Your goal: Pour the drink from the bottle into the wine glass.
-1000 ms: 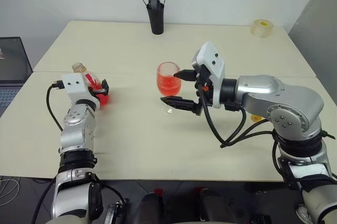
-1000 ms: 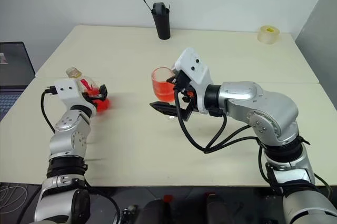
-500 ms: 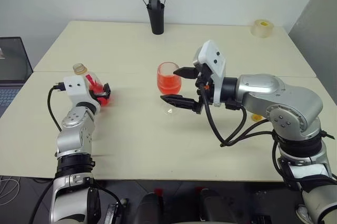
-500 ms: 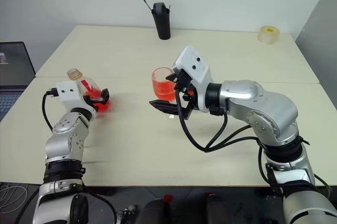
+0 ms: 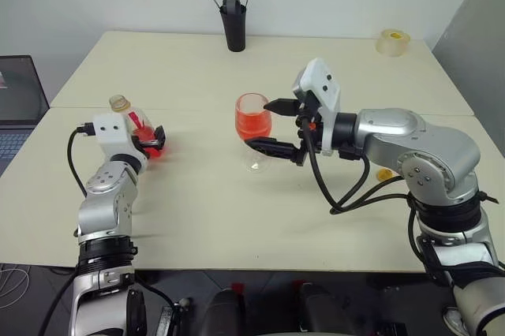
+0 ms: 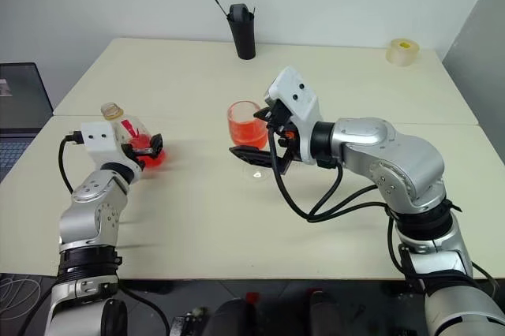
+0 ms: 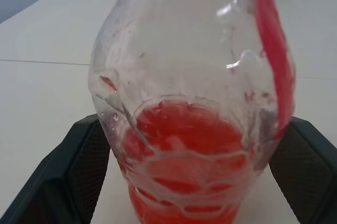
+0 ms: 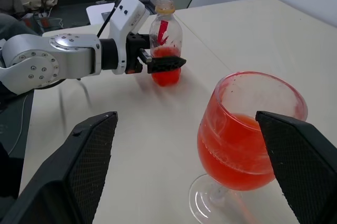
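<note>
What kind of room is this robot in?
Probably an office or lab: plain pale tables pushed together by a bare wall, a laptop at the side, a black cup and a roll of tape.

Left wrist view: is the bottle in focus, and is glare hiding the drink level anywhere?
Left wrist view: the bottle is soft and slightly blurred, small highlights on its shoulder, the drink still readable low in it. Right wrist view: the wine glass is reasonably sharp, no glare over the liquid line.
</note>
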